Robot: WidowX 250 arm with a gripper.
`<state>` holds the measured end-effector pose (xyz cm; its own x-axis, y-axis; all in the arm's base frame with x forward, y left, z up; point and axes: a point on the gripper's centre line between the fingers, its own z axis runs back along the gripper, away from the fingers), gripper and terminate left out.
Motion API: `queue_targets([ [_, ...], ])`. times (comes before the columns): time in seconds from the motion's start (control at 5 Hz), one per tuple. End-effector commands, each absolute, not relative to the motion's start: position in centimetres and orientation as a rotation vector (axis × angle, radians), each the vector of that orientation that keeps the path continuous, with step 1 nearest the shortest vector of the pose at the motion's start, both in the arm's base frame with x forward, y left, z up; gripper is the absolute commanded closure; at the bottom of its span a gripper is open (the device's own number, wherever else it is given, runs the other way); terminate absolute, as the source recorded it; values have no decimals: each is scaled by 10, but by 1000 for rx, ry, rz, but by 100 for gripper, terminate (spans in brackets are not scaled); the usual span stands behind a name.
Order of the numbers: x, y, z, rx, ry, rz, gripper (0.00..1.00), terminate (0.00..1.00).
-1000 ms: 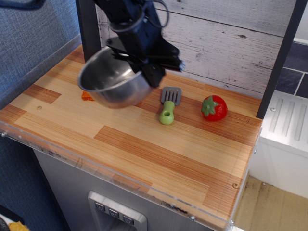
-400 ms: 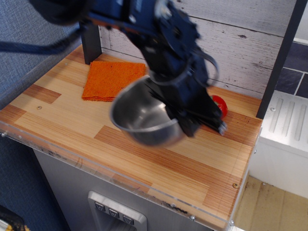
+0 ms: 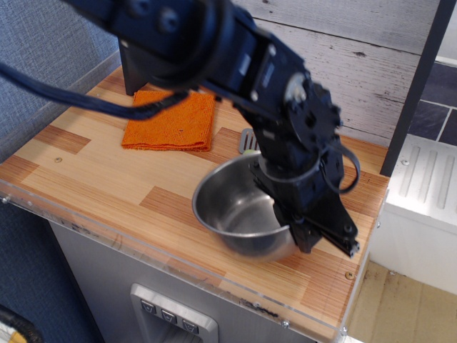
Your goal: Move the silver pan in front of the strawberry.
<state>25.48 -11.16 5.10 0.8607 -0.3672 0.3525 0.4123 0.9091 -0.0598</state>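
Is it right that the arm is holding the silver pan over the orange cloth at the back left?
Not quite. The camera view shows the silver pan held near the table's front right, well away from the orange cloth, which lies uncovered at the back left.

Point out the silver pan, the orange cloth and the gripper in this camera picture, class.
silver pan (image 3: 239,211): main camera view, on its inner bowl surface.
orange cloth (image 3: 171,121): main camera view, on its middle.
gripper (image 3: 314,232): main camera view, between its fingertips at the pan's right rim.
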Motion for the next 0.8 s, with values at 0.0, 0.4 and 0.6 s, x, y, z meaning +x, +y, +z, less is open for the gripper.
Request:
queue_targets([
  [0.0, 251, -113, 39, -118, -338, -441, 100, 0],
  [0.4, 255, -103, 42, -77, -366, -390, 0, 0],
  [0.6, 256, -100, 43, -80, -380, -375, 0, 0],
])
